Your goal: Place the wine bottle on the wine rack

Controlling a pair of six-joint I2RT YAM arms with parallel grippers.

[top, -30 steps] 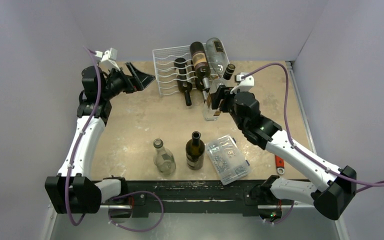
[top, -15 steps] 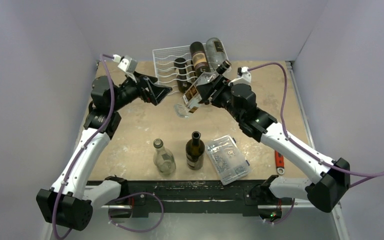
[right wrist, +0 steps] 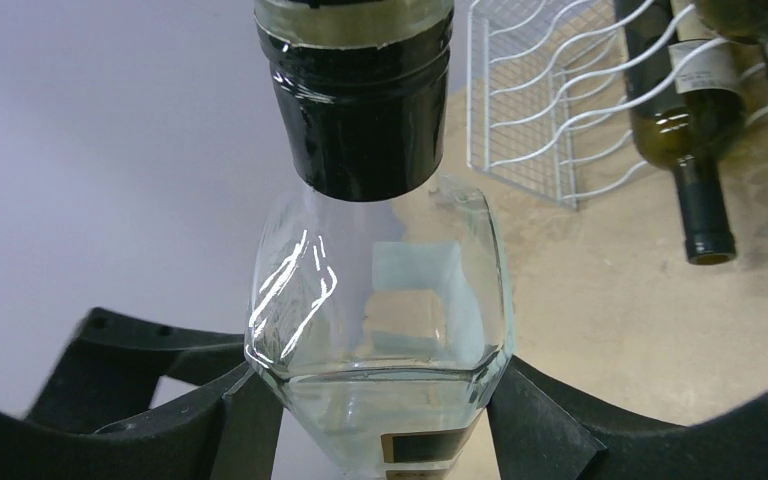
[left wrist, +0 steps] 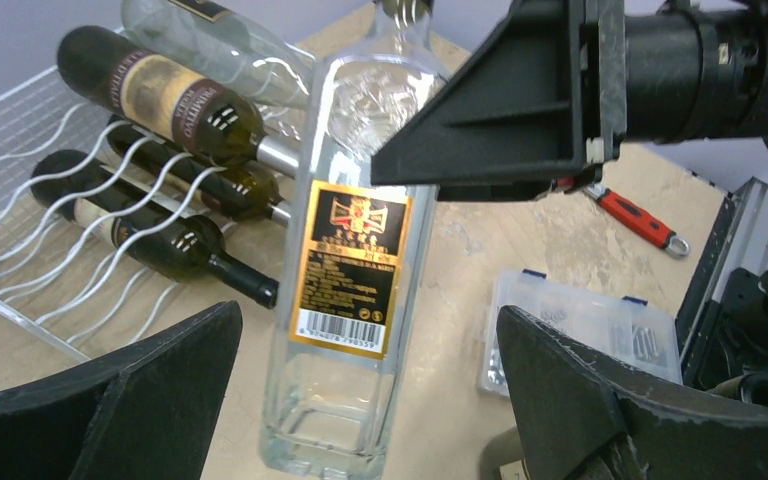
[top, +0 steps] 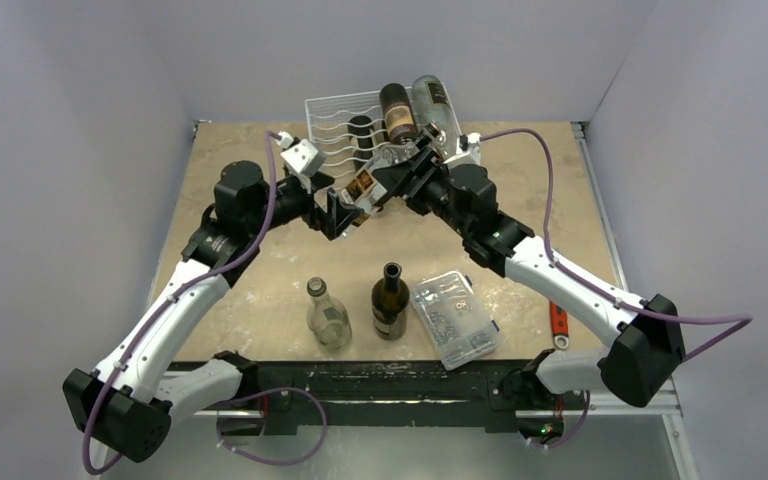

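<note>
- We see the right end effector (top: 395, 178) clamped on the clear square bottle (left wrist: 350, 260), gripping at the shoulder just under the black cap (right wrist: 365, 110).
- Bottle has a black-and-gold label and is held tilted above the surface (top: 260, 250), base toward the left arm, cap toward the rack.
- Left end effector (top: 340, 212) is spread wide and grips nothing. Its fingers (left wrist: 130, 390) flank the bottle's base, with a gap on each side in the left wrist view.
- Wine rack (top: 332, 140) sits at the far edge of the surface, just behind the held bottle, which is not on it.
- Rack carries dark bottles (left wrist: 160, 95) and a clear rack bottle (left wrist: 220, 35), all lying down.
- Near edge: small clear bottle (top: 327, 315) and brown bottle (top: 390, 303) stand upright side by side. The plastic parts box (top: 455, 318) is just right of them.
- Red-handled wrench (left wrist: 640, 222) lies further right.
</note>
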